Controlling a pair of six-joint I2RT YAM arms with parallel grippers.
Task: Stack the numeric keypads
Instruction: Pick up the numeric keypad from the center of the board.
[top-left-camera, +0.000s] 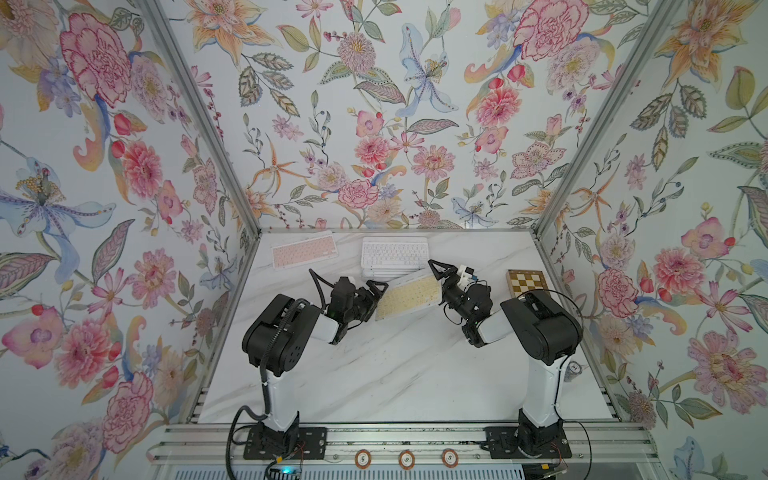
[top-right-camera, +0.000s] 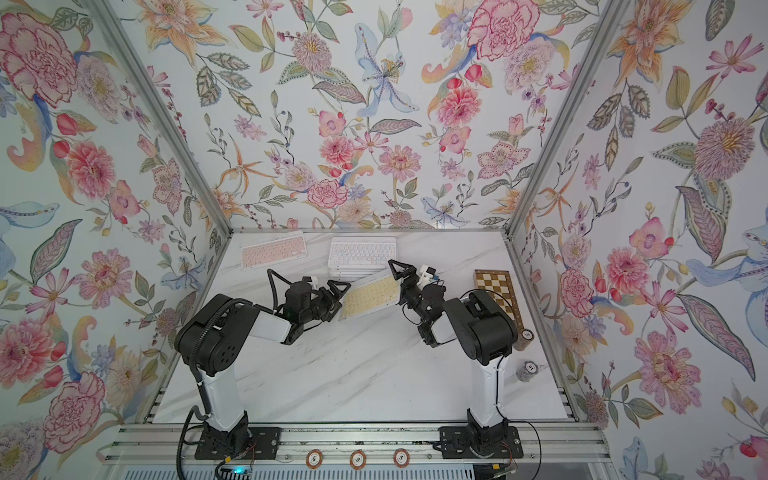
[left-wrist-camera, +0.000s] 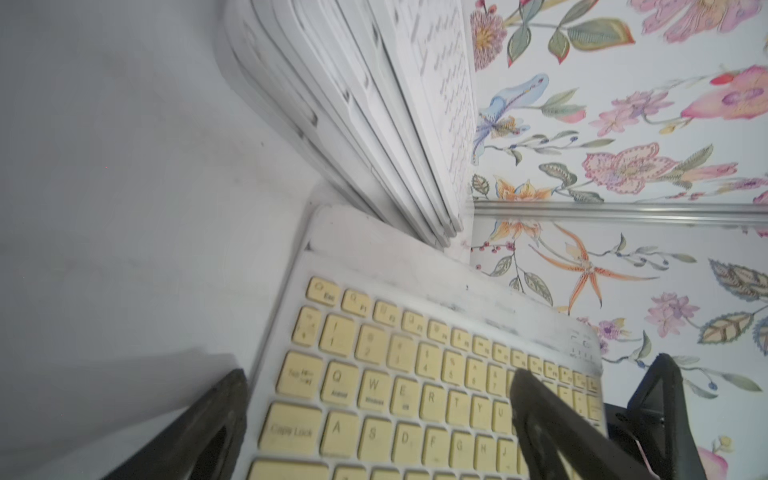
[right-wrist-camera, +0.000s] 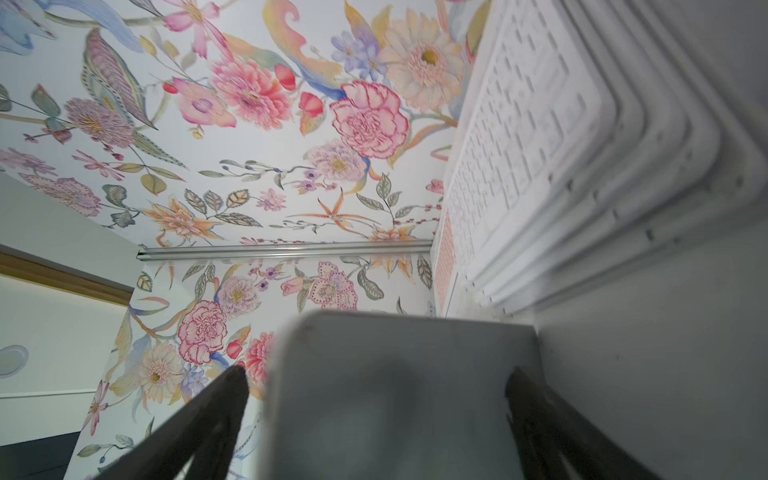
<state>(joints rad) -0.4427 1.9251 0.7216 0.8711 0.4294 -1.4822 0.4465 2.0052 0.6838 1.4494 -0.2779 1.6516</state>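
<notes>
Two arms: both extend toward mid-frame in both top views, one at each short end of the same keypad.
Yellow keypad (top-left-camera: 409, 296) (top-right-camera: 370, 297): just below the centre of the frame, slanted, its left end lower in the picture. In the left wrist view (left-wrist-camera: 395, 395) its far corner touches a corner of the pile.
Left end effector (top-left-camera: 376, 293) (left-wrist-camera: 378, 374): released, jaws wide apart at the keypad's left end. One finger (left-wrist-camera: 540, 415) lies over the yellow keys, the other sits beside the short edge. Whether either presses cannot be told.
Right end effector (top-left-camera: 436, 276) (right-wrist-camera: 376, 372): released, jaws spread on either side of the keypad's right end, whose grey underside (right-wrist-camera: 395, 395) fills most of the gap.
Stack (top-left-camera: 392, 253) (top-right-camera: 361, 251): several keypads piled with a white-keyed one on top, directly above the yellow one in the frame.
Pink keypad (top-left-camera: 303, 250) (top-right-camera: 274, 250): flat and alone, left of the pile at the bench's upper left.
Chessboard (top-left-camera: 525, 281) (top-right-camera: 496, 291): right side of the bench (top-left-camera: 395, 365) (top-right-camera: 353, 365), near the right arm.
</notes>
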